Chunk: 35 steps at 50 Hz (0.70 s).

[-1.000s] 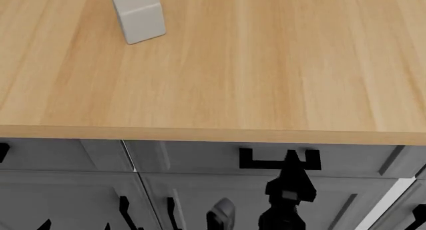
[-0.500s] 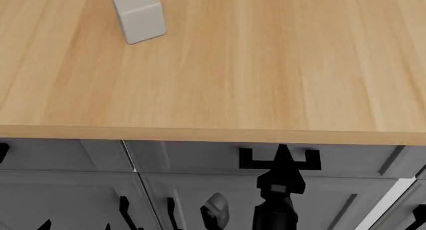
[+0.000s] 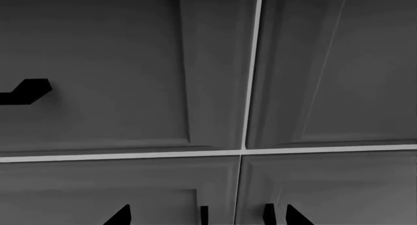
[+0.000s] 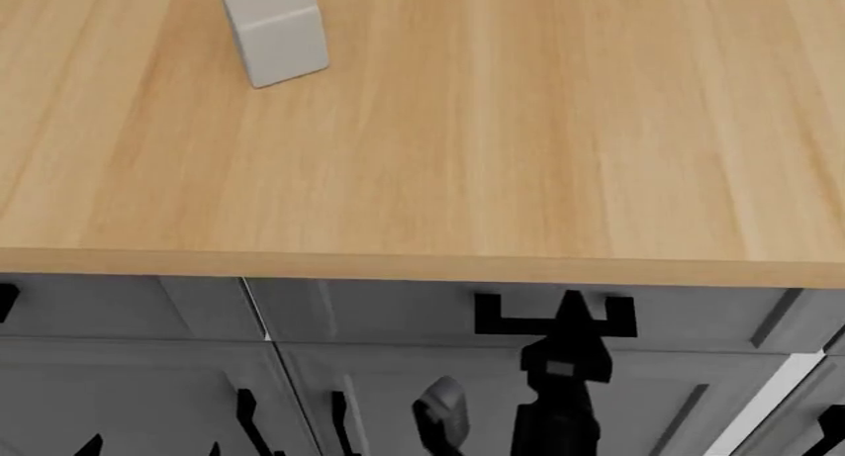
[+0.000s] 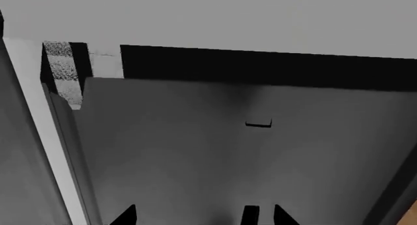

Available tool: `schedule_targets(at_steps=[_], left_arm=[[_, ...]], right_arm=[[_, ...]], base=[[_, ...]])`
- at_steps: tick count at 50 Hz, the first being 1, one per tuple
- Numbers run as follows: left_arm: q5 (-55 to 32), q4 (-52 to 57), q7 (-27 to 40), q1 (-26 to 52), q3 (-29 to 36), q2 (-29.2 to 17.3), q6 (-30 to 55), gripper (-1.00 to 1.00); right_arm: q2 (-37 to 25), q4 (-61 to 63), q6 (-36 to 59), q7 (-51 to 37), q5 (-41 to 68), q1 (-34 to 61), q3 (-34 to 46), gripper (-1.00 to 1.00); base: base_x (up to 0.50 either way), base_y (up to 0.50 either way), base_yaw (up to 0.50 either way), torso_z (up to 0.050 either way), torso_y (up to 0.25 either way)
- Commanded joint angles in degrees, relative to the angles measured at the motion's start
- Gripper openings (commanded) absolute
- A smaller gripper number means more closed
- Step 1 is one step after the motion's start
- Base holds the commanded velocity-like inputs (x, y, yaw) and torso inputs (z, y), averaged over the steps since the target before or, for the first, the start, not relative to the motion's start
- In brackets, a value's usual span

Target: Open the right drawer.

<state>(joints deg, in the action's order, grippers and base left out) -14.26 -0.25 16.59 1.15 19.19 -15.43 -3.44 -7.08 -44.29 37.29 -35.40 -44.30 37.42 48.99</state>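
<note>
Right end effector [image 4: 572, 300] is near the closed right drawer's [image 4: 396, 313] handle [image 4: 555, 318].

The surface [image 4: 502, 130] looks like pale, matt wood with straight grain; the right drawer [image 4: 396, 313] front is smooth matt grey, its handle [image 4: 496, 322] flat black.

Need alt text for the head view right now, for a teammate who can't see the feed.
The right pincer reaches up to the black bar handle of the right drawer, which looks shut under the wooden counter. A grey block stands on the counter at far left; cabinet doors with black handles sit below the drawer.
</note>
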Motion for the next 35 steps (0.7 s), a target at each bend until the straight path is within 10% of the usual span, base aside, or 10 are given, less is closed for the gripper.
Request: schedule_targets(at_steps=[1, 8, 9, 35], left_arm=[[0.1, 0.0, 0.2, 0.0, 0.3, -0.2, -0.3, 1.00], [0.0, 0.3, 0.3, -0.1, 0.4, -0.4, -0.3, 1.00], [0.1, 0.1, 0.3, -0.1, 0.5, -0.3, -0.5, 1.00], [-0.4, 0.2, 0.8, 0.1, 0.8, -0.6, -0.3, 1.00]], right_arm=[[1.1, -5.4, -1.3, -1.1, 1.1, 2.1, -0.2, 1.00], [2.7, -12.4, -6.4, -2.9, 3.0, 4.5, -0.1, 1.00], [2.8, -13.3, -8.5, -3.6, 3.6, 4.7, -0.2, -1.00], [-5.3, 13.1, -1.6, 4.0, -0.4, -4.7, 1.6, -1.00]], base=[[0.00, 0.00, 0.00, 0.000, 0.000], [0.00, 0.00, 0.00, 0.000, 0.000], [0.00, 0.00, 0.00, 0.000, 0.000], [0.01, 0.00, 0.00, -0.001, -0.001]])
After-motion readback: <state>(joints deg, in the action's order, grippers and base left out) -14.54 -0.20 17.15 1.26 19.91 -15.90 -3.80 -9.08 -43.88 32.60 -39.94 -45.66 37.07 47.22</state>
